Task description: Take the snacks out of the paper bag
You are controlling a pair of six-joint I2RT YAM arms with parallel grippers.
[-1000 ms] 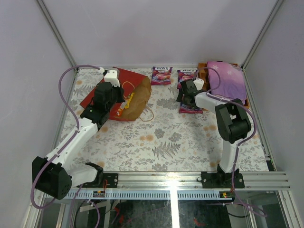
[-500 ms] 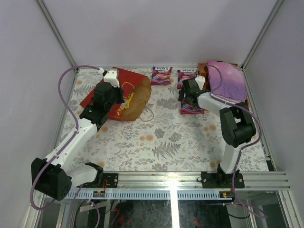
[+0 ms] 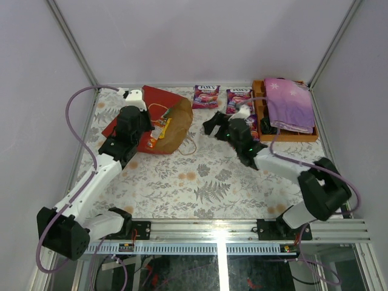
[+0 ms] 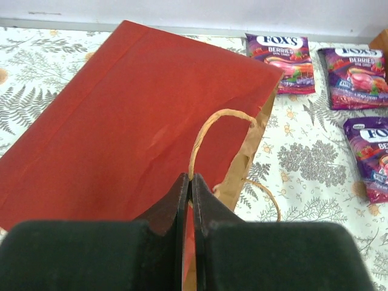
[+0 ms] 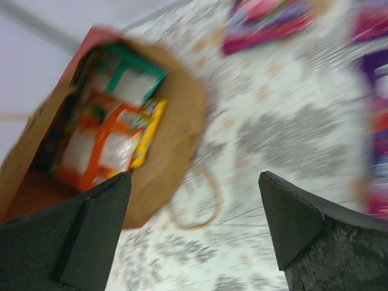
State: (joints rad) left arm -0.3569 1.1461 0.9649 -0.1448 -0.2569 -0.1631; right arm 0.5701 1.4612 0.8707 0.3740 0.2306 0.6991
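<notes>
Now | left fingers (image 4: 167,212) clenched on paper bag (image 4: 121,121) handle | right fingers (image 5: 97,224) spread, empty, facing bag mouth

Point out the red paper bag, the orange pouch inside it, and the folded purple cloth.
red paper bag (image 4: 115,115): left wrist view, red outer side.
orange pouch (image 5: 102,150): right wrist view, its middle, inside the bag.
folded purple cloth (image 3: 290,104): top view, its upper face.
</notes>
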